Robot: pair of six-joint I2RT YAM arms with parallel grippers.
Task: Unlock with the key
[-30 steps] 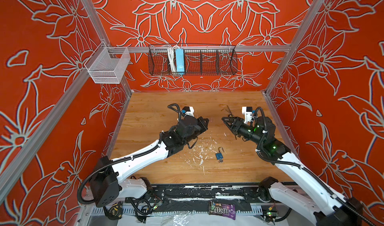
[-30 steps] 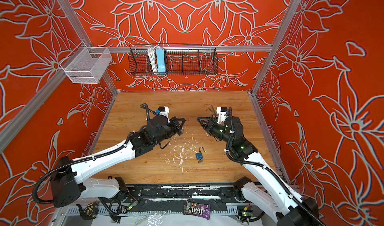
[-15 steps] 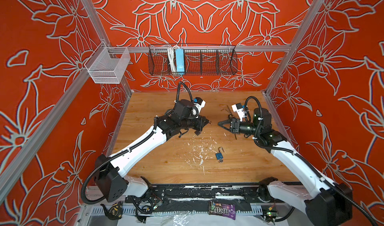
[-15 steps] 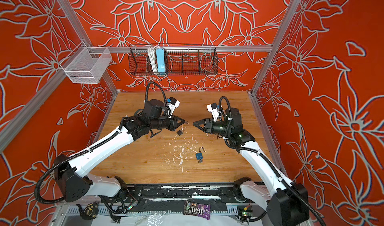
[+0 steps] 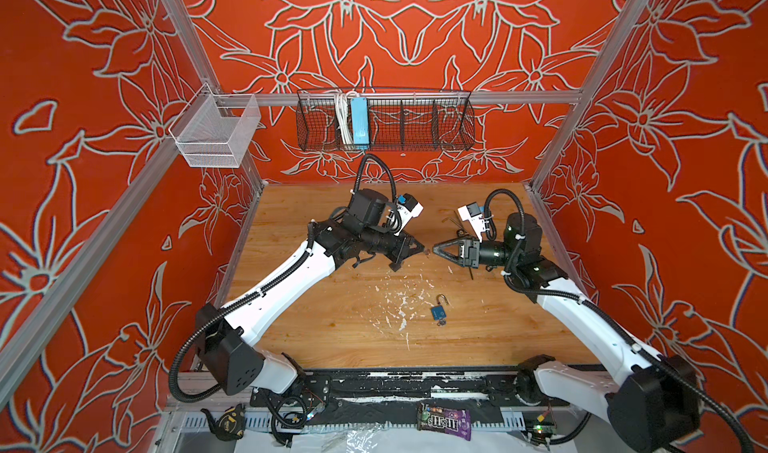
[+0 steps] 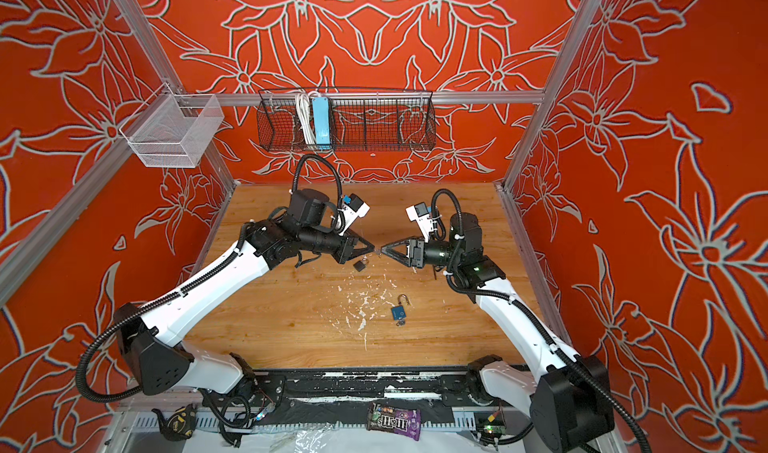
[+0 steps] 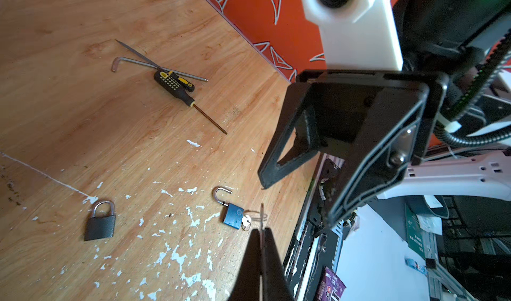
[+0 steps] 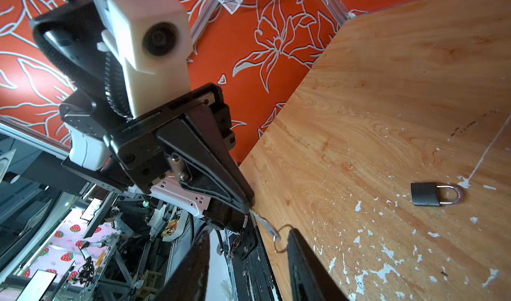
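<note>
Bright, even light in my views.
Shadows are soft; wrist views bend at the edges, and close fingers [image 7: 248, 270] look blurry.

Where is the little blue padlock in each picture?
Top view: small blue metal padlock, shackle open, on the wooden table, front right of centre.
Top view: the padlock, same spot.
Left wrist: just beyond the shut left gripper's tips.
Right wrist: not in it.
Shared landmark: white paint flecks on the table.

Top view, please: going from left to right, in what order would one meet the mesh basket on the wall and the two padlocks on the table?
White mesh basket → black padlock → blue padlock.
</note>
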